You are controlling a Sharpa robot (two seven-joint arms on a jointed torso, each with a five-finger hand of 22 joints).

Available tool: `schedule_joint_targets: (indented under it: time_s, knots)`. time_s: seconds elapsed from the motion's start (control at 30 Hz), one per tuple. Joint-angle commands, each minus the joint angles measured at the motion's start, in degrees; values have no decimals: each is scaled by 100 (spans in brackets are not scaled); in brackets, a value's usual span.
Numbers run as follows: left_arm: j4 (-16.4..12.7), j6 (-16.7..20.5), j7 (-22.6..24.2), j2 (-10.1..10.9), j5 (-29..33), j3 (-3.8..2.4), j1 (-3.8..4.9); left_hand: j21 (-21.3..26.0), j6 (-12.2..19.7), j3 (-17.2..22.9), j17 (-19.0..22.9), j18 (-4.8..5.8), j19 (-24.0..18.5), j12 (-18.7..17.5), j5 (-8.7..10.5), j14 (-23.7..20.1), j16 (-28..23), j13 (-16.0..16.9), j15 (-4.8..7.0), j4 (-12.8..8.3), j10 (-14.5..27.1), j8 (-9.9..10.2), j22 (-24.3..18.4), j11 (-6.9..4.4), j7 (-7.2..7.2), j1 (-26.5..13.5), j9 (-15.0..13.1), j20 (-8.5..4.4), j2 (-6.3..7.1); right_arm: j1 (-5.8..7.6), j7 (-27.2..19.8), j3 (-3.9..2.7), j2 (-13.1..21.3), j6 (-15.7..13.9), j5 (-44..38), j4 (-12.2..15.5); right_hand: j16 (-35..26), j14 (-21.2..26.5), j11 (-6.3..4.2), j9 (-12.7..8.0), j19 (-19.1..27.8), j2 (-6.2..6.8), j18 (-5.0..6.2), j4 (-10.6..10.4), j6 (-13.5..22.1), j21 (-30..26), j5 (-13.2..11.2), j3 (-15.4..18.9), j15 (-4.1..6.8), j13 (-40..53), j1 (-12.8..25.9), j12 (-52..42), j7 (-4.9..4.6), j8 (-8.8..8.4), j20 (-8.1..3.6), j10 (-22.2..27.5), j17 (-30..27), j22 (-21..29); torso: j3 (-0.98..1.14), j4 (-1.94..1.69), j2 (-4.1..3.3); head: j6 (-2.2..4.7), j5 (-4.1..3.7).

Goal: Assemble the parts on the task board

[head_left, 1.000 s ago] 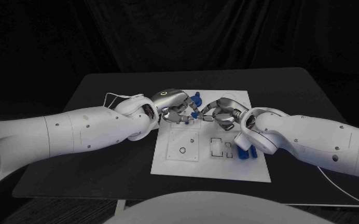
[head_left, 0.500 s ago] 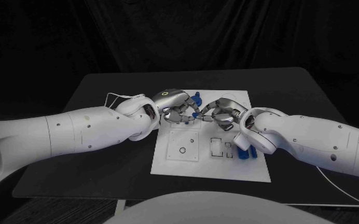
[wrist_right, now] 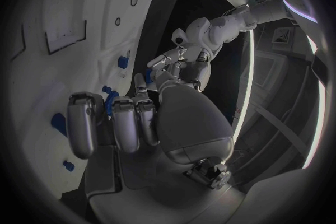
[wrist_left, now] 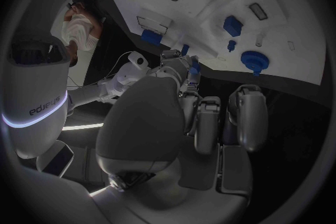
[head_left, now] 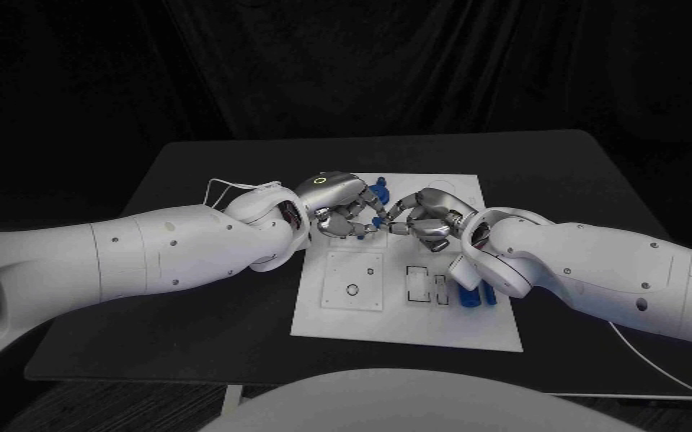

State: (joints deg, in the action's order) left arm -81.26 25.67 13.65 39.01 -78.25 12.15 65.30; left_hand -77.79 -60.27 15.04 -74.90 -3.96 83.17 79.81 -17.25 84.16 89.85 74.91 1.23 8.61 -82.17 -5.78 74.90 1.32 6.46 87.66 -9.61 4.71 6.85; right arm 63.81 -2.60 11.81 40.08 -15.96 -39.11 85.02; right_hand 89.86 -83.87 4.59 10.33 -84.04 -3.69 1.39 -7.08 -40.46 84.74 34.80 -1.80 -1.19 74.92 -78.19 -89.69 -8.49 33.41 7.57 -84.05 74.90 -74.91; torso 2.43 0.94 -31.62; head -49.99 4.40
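Note:
The white task board [head_left: 404,317] lies in the middle of the black table. Above its far part my left hand [head_left: 336,208] and right hand [head_left: 428,218] meet fingertip to fingertip. A small blue part [head_left: 378,220] sits between them, pinched from both sides. In the left wrist view the same part [wrist_left: 194,66] shows at my left hand's [wrist_left: 203,117] curled fingers. The right hand [wrist_right: 115,123] is curled the same way. Other blue parts rest on the board: a round one [wrist_left: 253,60], a square one [wrist_left: 233,25] and some at the right edge [head_left: 476,295].
Empty cut-outs [head_left: 421,285] and a round hole [head_left: 353,290] mark the near half of the board. Another blue part [head_left: 378,190] stands at the board's far edge. Bare black table [head_left: 202,332] lies on both sides of the board.
The two hands have stayed nearly still over the board's far part. Nothing on the board has moved.

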Motion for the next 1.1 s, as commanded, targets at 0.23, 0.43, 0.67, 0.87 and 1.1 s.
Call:
schedule_joint_targets:
  time_s: [0.23, 0.43, 0.67, 0.87, 1.1]
  knots:
    - [-12, 13, 17, -26, 29, -7, 18, -20, -27, 34, -1510, 116, 49, 19, -29, 584, 15, 364, 36, -5, -40, -16, 1142, 13, -9, -8, -3, 8, -37, -21, -252, -3, -13, -227, 244, -10, 14, -613, -108, 275, -147, -4, 41, 192, -81, -30, -66, -288, 106, 1508, -134, -31, 104, 428, -103, -595, 1510, -1271, 3, -2, 1, -1, 3]
    - [-8, 14, 13, -33, 29, -7, 18, -22, -29, 39, -1510, 116, 51, 22, -32, 584, 15, 367, 37, -6, -43, -15, 1142, 13, -9, -3, -1, 7, -43, -22, -354, -3, -18, -298, 384, -15, 14, -613, -157, 423, -148, -6, 41, 261, -102, -34, -243, -381, 147, 1508, -136, -31, 159, 635, -141, -595, 1510, -1271, 2, 1, -2, -1, 2]
    - [2, 27, 15, -45, 29, -7, 18, -14, 18, 36, -1510, 115, 49, 10, -23, 584, 15, 353, 36, -7, -37, 21, 1140, 20, 4, -2, 20, 5, -26, -24, -415, -3, -15, -370, 448, -14, 14, -613, -213, 579, -149, -4, 42, 349, -141, -38, -295, -473, 195, 1508, -162, -31, 219, 845, -186, -595, 1510, -1271, 1, 1, 3, -1, -3]
    - [8, 33, 16, -49, 29, -7, 18, -15, 40, 36, -1510, 115, 50, 9, -18, 584, 15, 352, 33, -3, -38, 37, 1140, 26, 10, -5, 29, 5, -22, -27, -423, -3, -15, -432, 651, -19, 14, -613, -255, 712, -142, -10, 45, 463, -145, -52, -375, -572, 237, 1508, -236, -31, 261, 1008, -227, -595, 1510, -1266, -1, 5, -1, -1, 2]
    - [25, 37, 20, -41, 29, -7, 18, 18, 109, 17, -1510, 110, 35, -26, 61, 584, 15, 314, 17, 23, -13, 89, 1130, 46, 32, -36, 61, 14, 5, -30, -413, -3, -9, -456, 738, -24, 14, -613, -258, 777, -143, -27, 45, 533, -118, -54, -380, -650, 247, 1508, -288, -31, 254, 1076, -242, -595, 1510, -1266, -2, -2, 3, -1, -2]
